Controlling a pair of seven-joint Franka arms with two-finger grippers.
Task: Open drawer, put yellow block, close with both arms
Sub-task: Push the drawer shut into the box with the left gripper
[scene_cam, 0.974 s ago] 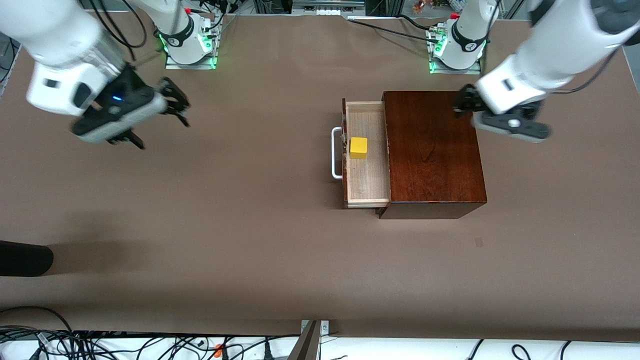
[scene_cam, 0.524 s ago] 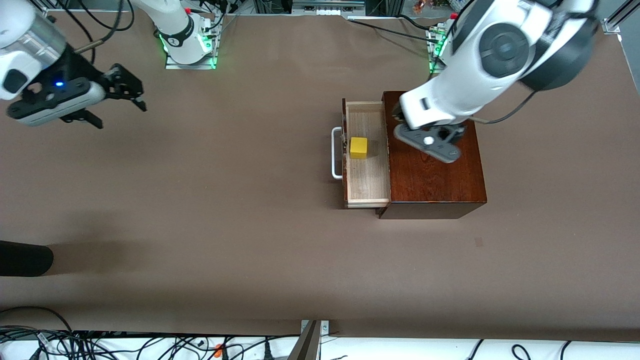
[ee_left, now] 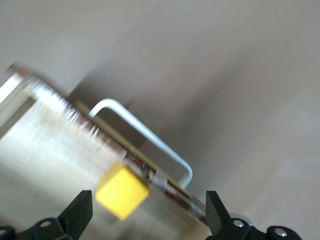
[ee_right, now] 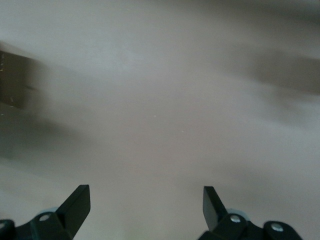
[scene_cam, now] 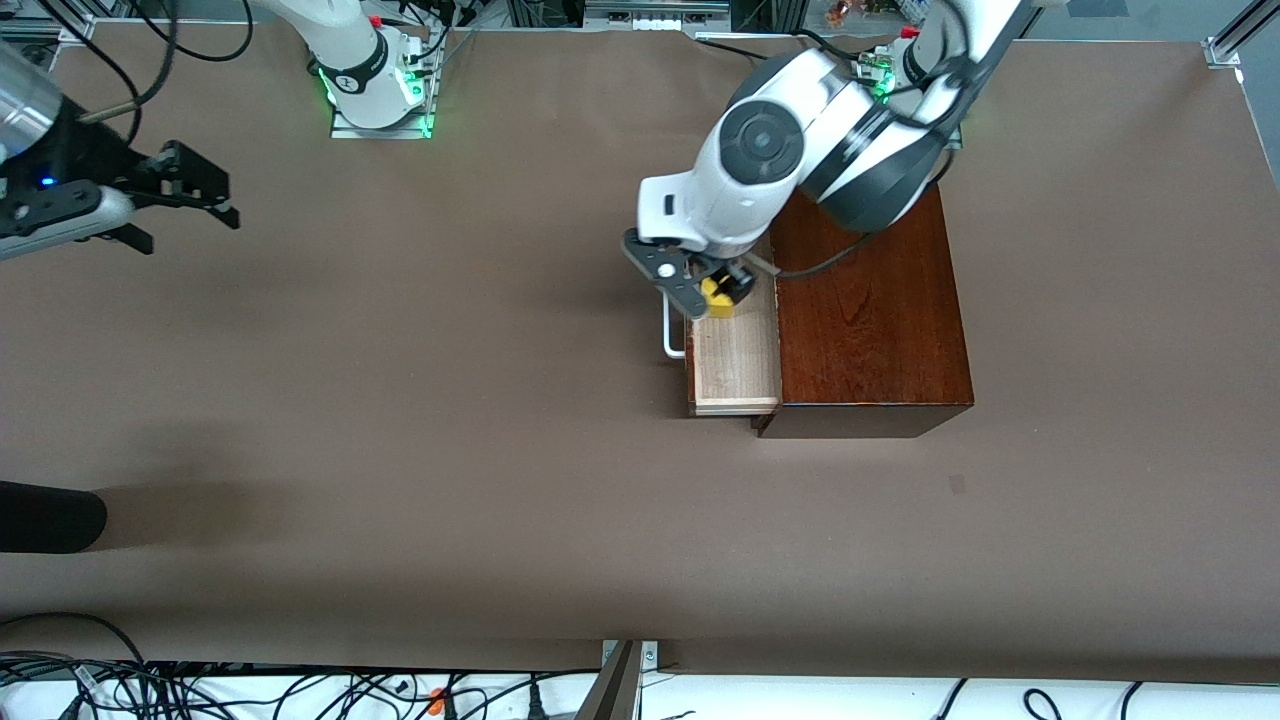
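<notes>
Block (scene_cam: 717, 303) lay in open drawer (scene_cam: 735, 360); our left gripper (scene_cam: 712, 287) hung spread over it, empty. Right gripper (scene_cam: 180, 190) waited, spread, empty. Next, we judged: push handle (scene_cam: 672, 340) shut.

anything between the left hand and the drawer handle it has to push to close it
Nothing visible. The left hand, open, hangs over the open drawer and yellow block; the white handle lies beside it.
</notes>
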